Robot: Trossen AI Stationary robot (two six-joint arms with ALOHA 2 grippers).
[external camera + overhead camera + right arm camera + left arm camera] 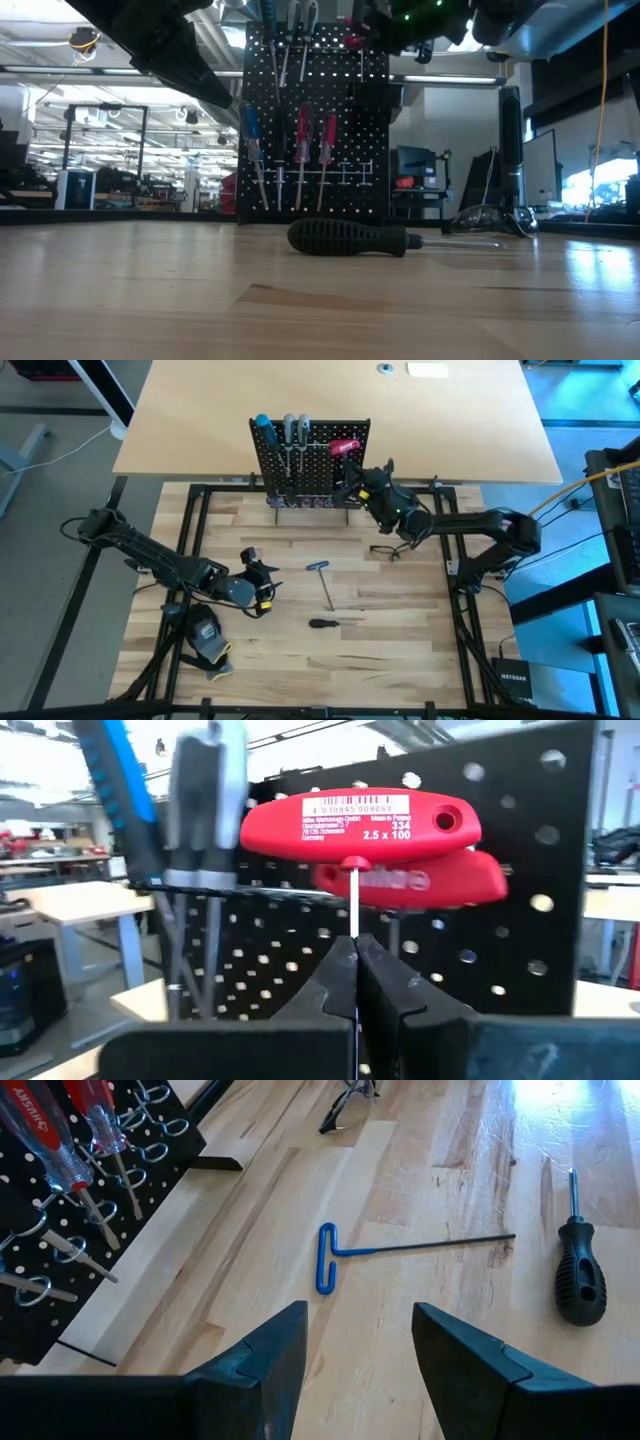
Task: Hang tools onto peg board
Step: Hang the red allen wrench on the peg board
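Note:
The peg board (310, 460) stands upright at the far middle of the table. Blue, grey and red-handled screwdrivers (300, 150) hang on it. My right gripper (354, 945) is at the board's upper right, shut on a red T-handled key (355, 820). A second red handle (420, 880) shows behind it, against the board. A blue T-shaped key (330, 1258) and a black-handled screwdriver (580, 1275) lie flat on the table. My left gripper (360, 1340) hovers open, left of the blue key. My right gripper pinches the key's thin metal shaft (352, 910) between its two fingers, a little below the red handle. The fingers come from the table's near right side, about level. The key is lifted clear of the table, with its handle crosswise above the fingertips.
A black-and-yellow glove (208, 640) lies at the near left. Safety glasses (390, 550) lie right of centre, below my right arm. A black frame (190, 540) borders the wooden table, and a tan tabletop (340, 400) lies behind the board.

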